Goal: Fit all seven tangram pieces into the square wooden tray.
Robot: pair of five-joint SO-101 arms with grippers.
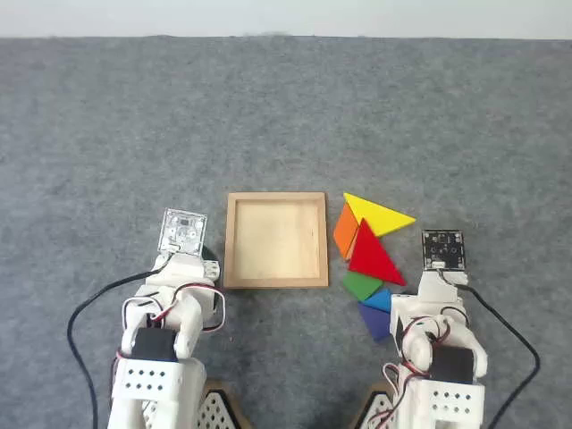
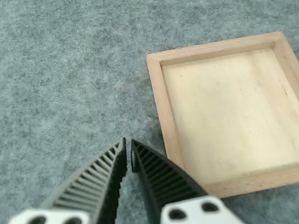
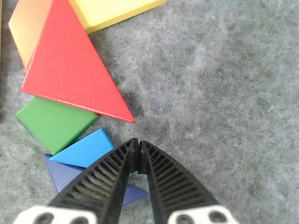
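The square wooden tray (image 1: pixel 231 241) is lying flat at the middle of the grey felt-covered bench (image 1: pixel 268 116), its floor bare, while the tangram pieces are sitting in a tight cluster just beside its right rim.

The yellow triangle (image 1: pixel 375 214) is lying farthest from the arms. The orange piece (image 1: pixel 345 231) is sitting nearest the tray, and the large red triangle (image 1: pixel 371 255) is touching both. The green piece (image 1: pixel 360 284), light blue triangle (image 1: pixel 380 298) and dark blue piece (image 1: pixel 375 322) are trailing down towards the right arm (image 1: pixel 438 340).

The left arm (image 1: pixel 170 331) is sitting to the left of the tray. The left gripper (image 2: pixel 127 142) is hanging over bare felt just beside the tray's near corner, its ribbed fingers pressed together with nothing between them.

The right gripper (image 3: pixel 138 142) is closed and empty too (its tips are all but meeting). It is hanging near the red triangle's sharp corner, with the light blue and dark blue pieces just beside its fingers.
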